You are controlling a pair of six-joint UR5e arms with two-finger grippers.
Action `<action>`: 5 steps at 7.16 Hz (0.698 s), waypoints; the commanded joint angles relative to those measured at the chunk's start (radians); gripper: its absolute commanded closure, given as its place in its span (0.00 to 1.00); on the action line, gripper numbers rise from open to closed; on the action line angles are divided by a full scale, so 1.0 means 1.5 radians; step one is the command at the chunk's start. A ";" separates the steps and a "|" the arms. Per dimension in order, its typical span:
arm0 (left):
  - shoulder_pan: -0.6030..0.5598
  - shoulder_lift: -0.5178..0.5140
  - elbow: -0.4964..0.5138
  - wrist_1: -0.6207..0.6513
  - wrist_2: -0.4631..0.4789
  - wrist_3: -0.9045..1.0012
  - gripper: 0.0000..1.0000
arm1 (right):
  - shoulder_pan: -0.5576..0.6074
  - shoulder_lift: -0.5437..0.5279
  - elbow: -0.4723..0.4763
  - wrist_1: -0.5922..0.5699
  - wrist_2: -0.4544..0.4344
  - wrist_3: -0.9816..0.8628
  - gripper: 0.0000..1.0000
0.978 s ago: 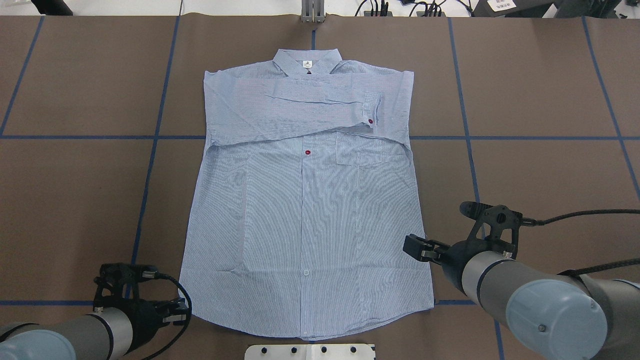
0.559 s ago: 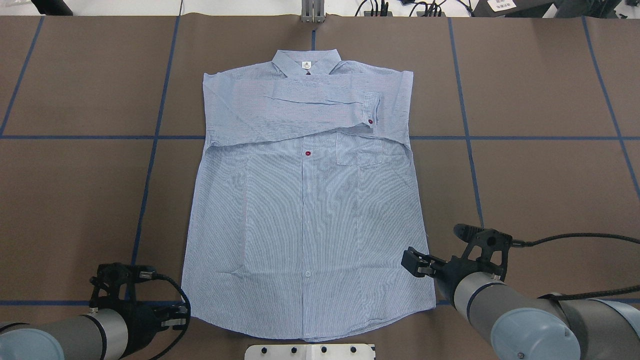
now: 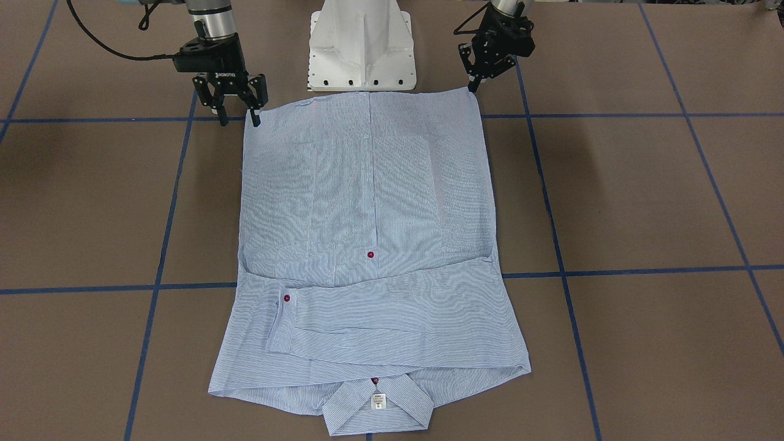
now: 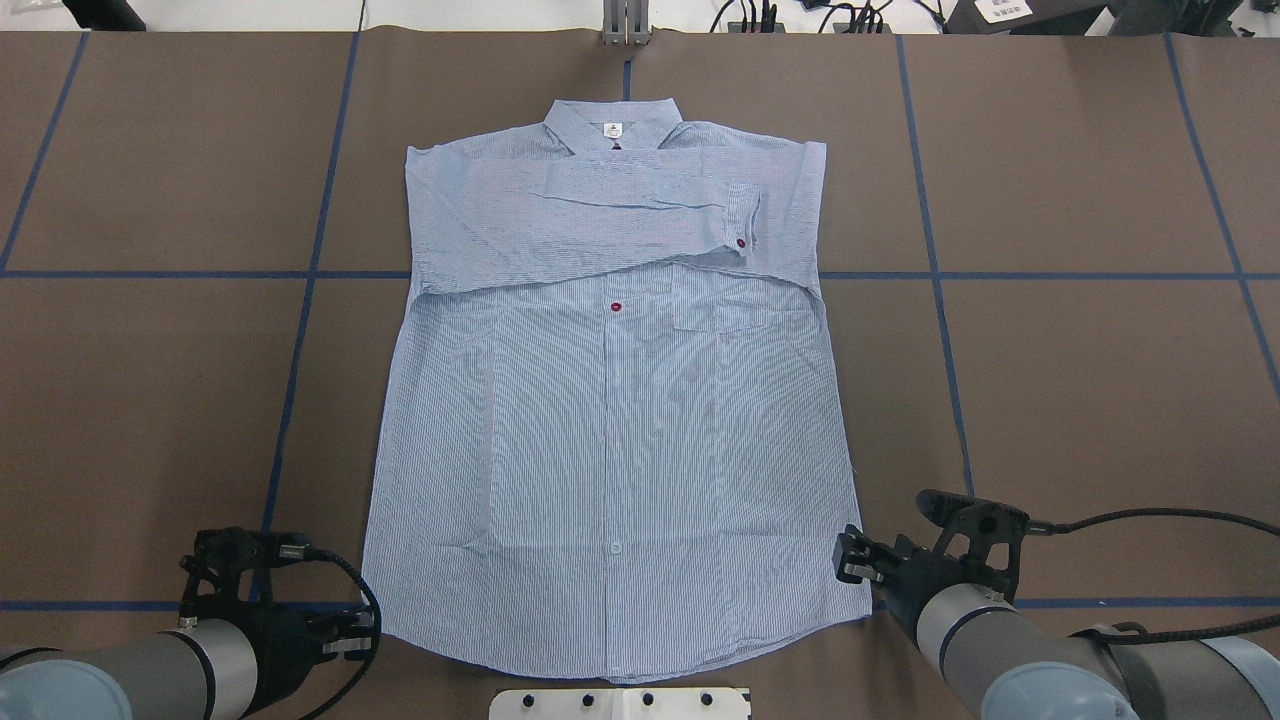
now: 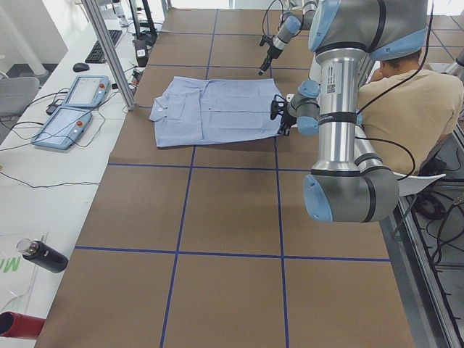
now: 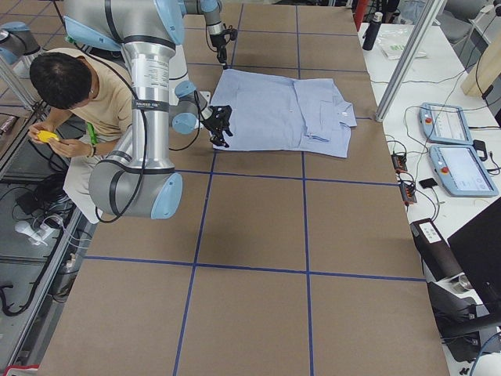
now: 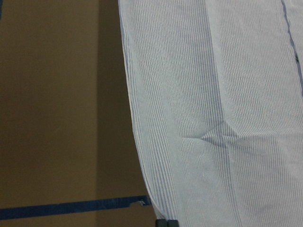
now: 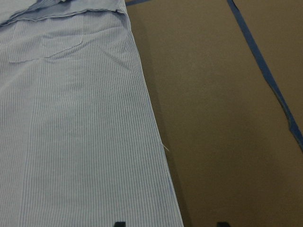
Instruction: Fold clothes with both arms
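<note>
End effectors flank the shirt's (image 4: 610,420) hem: the right end effector (image 3: 234,104) spread wide at 5 o'clock, the left end effector (image 3: 484,72) at 7 o'clock, spread unclear. On the brown surface (image 4: 1080,350) thin cloth may slip a shallow pinch, skewing the fold.

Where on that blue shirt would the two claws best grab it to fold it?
Probably the two bottom hem corners of the shirt, each from its own outer side. The sleeves already lie folded across the chest, so the hem end is free. The left gripper and right gripper sit beside those corners, the right one open.
</note>
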 commanded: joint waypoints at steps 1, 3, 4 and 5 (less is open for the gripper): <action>0.005 -0.002 0.003 0.007 0.005 0.000 1.00 | -0.043 -0.017 -0.001 -0.001 -0.026 0.055 0.51; 0.007 -0.001 0.002 0.007 0.019 0.001 1.00 | -0.066 -0.018 -0.002 -0.001 -0.043 0.087 0.52; 0.007 -0.002 0.001 0.007 0.019 0.001 1.00 | -0.077 -0.019 -0.002 -0.002 -0.051 0.091 0.52; 0.007 -0.003 0.002 0.007 0.019 0.001 1.00 | -0.088 -0.017 -0.002 -0.027 -0.057 0.113 0.52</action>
